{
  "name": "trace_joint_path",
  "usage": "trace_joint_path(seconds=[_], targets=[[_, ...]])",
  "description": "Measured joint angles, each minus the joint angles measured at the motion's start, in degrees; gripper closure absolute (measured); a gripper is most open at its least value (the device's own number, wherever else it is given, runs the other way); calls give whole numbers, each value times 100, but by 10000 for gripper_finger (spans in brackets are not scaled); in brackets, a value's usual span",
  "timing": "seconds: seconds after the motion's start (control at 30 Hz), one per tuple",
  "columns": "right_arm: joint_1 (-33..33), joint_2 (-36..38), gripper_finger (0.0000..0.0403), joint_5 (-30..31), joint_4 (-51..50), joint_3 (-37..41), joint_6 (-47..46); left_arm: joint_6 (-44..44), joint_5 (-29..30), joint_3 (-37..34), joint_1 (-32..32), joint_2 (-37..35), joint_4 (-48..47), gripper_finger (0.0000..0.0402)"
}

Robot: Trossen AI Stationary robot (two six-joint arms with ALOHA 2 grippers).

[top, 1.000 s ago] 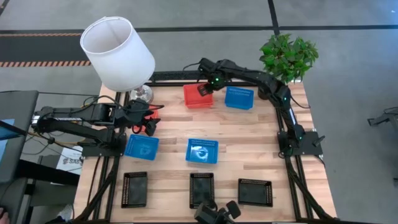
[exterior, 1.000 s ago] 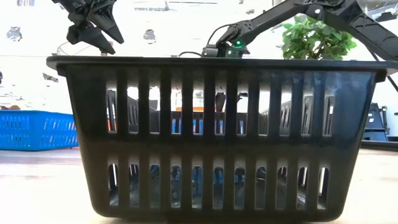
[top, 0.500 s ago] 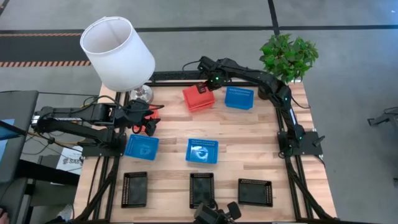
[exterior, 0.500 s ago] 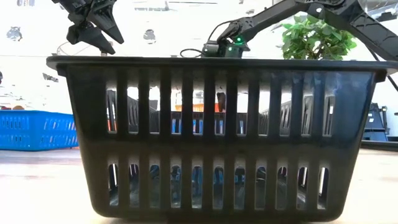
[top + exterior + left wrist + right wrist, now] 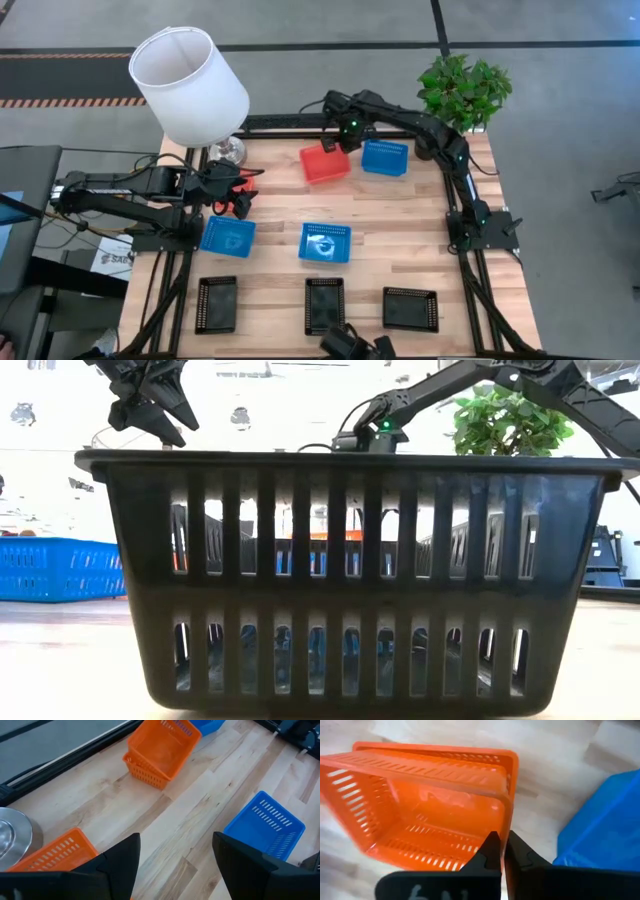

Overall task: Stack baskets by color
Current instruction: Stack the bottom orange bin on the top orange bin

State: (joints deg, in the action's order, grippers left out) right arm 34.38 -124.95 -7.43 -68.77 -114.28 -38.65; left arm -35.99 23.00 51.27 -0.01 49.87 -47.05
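Two red-orange baskets [image 5: 325, 163] sit nested at the table's far middle, the upper one [image 5: 430, 815] tilted. My right gripper [image 5: 345, 141] is shut on it. A third red-orange basket [image 5: 52, 852] lies below my left gripper [image 5: 238, 200], which hangs open and holds nothing over the table's left side. One blue basket [image 5: 385, 157] rests on the table just right of the red-orange pair, and two more [image 5: 228, 236] [image 5: 325, 243] lie mid-table. Three black baskets [image 5: 217, 303] [image 5: 324, 300] [image 5: 410, 308] line the near edge. My right gripper holds the upper red-orange basket by the rim of its right end wall [image 5: 508, 822], near the far corner. One finger [image 5: 489, 851] is inside the basket and one outside. The fingers point down from above. The basket sits tilted, still partly inside the lower red-orange basket [image 5: 147, 772].
A white lampshade [image 5: 190, 85] on a metal base stands at the far left corner and a green plant [image 5: 463, 90] at the far right. The middle black basket [image 5: 350, 580] fills the low view. Bare wood lies between the rows of baskets.
My right gripper has moved a little toward the table's right edge and rolled at the wrist. The upper red-orange basket has turned about with it and now sits askew and tilted on the lower one, shifted slightly right.
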Motion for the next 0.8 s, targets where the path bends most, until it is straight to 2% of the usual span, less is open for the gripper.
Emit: trace_joint_path(seconds=[0.13,0.5,0.7,0.8], targets=[[73,0,383,-261,5,0,5,97,0,0,0,0,0,166],[69,-2,274,-325,0,2,25,89,2,0,0,0,2,166],[56,109,219,-385,-15,7,446,105,4,0,-1,5,53,166],[-55,386,203,-397,-20,7,777,440,-1,0,0,193,265,166]])
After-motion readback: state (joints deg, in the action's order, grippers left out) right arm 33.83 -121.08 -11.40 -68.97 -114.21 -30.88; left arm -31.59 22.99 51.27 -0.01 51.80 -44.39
